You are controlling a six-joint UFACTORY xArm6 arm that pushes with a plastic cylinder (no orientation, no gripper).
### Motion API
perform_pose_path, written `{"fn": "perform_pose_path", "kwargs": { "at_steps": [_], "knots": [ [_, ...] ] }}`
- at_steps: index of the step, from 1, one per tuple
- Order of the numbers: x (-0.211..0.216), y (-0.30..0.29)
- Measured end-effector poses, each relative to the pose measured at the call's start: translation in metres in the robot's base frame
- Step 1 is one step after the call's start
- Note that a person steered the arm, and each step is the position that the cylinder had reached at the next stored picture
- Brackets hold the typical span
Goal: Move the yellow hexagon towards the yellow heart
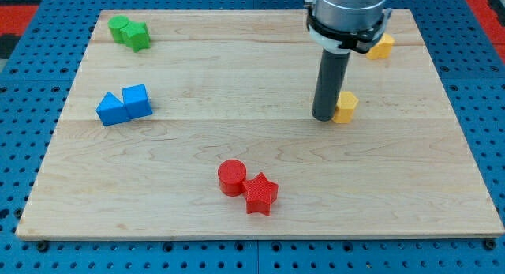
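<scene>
A small yellow block (346, 106), which looks like the hexagon, lies right of the board's middle. My tip (324, 117) stands on the board right against its left side. A second yellow block (381, 46), probably the heart, lies near the view's top right, above and to the right of the first. The arm's body partly hides its left side.
Two green blocks (130, 32) touch at the view's top left. A blue triangle-like block (111, 110) and a blue cube (137, 100) touch at the left. A red cylinder (232, 177) and a red star (260, 193) touch at the bottom centre. The wooden board (410, 179) rests on a blue pegboard.
</scene>
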State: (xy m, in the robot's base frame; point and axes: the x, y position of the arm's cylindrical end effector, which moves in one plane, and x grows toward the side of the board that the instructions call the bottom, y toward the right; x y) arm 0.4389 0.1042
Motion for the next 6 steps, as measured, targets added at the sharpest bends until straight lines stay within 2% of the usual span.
{"fn": "perform_pose_path", "kwargs": {
  "at_steps": [1,2,3,4,5,6],
  "knots": [
    [-0.012,0.011],
    [-0.042,0.014],
    [0.017,0.003],
    [0.105,-0.002],
    [0.145,0.029],
    [0.055,0.038]
  ]
}}
